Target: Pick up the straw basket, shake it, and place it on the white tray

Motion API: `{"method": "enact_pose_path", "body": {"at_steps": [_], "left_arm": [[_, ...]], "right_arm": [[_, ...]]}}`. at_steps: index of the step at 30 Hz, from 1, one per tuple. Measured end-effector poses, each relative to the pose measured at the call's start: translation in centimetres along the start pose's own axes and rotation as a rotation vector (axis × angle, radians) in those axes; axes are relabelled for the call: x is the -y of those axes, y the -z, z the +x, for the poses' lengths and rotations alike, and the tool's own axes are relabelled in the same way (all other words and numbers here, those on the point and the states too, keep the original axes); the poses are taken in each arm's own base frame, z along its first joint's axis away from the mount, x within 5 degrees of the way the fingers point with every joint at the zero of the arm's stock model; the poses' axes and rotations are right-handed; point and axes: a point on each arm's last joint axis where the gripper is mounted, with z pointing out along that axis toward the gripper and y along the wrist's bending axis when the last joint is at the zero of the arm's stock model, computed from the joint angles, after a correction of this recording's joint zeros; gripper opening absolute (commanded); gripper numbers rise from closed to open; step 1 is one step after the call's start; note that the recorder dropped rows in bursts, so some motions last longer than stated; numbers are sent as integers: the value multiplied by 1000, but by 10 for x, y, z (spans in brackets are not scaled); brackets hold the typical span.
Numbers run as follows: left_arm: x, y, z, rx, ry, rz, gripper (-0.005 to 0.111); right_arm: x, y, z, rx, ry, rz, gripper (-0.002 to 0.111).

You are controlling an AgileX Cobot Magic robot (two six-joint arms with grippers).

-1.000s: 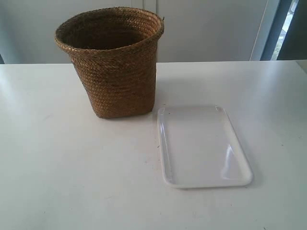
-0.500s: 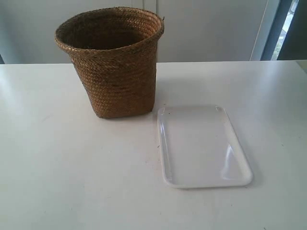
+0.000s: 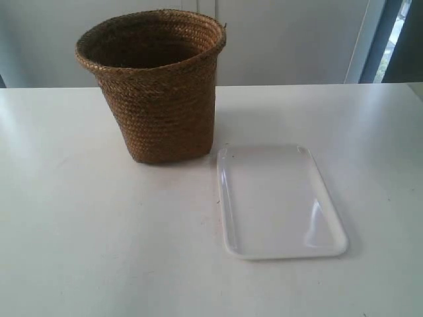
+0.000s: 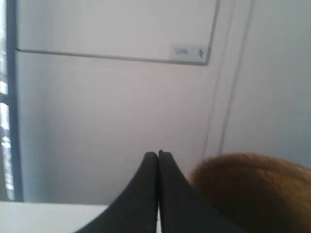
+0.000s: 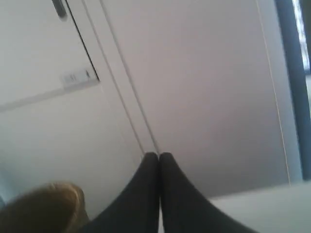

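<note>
The tall brown straw basket stands upright on the white table, at the back left of the exterior view. The flat white tray lies just beside its base, toward the front right, with nothing on it. Neither arm shows in the exterior view. In the left wrist view my left gripper is shut with nothing in it, and the basket is a brown blur beyond it. My right gripper is also shut and empty, with a blurred bit of the basket off to one side.
A pale wall with panel lines rises behind the table. A dark window frame stands at the back right. Bare tabletop spreads in front of the basket and around the tray.
</note>
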Motion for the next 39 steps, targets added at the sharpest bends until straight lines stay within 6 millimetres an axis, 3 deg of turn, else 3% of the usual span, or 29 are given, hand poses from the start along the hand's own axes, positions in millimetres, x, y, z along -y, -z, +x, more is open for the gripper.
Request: {"method": "enact_pose_path", "body": {"at_steps": [4, 8, 13, 18, 25, 32, 35, 37, 39], "left_arm": [[22, -63, 13, -251, 23, 176, 0], [20, -106, 11, -397, 42, 304, 0], [-5, -139, 4, -463, 30, 297, 0], [-22, -155, 2, -613, -6, 310, 0], [-28, -163, 11, -849, -22, 279, 0], [-15, -177, -4, -822, 21, 321, 0], [-12, -185, -1, -835, 38, 333, 0], [-12, -191, 5, -852, 68, 339, 4], [-11, -197, 14, -868, 109, 350, 16]], "right_arm": [[3, -59, 25, -380, -15, 61, 0], [-3, -81, 30, -584, 0, 27, 0], [-17, -89, 21, -611, 43, -105, 0], [-22, -95, 16, -603, 58, -163, 0], [-23, -104, 30, -665, 45, -187, 0], [-40, -128, 66, -871, 21, -317, 0], [-45, -141, 79, -919, -12, -362, 1], [-51, -147, 81, -910, -20, -403, 5], [-56, -152, 81, -884, -31, -448, 14]]}}
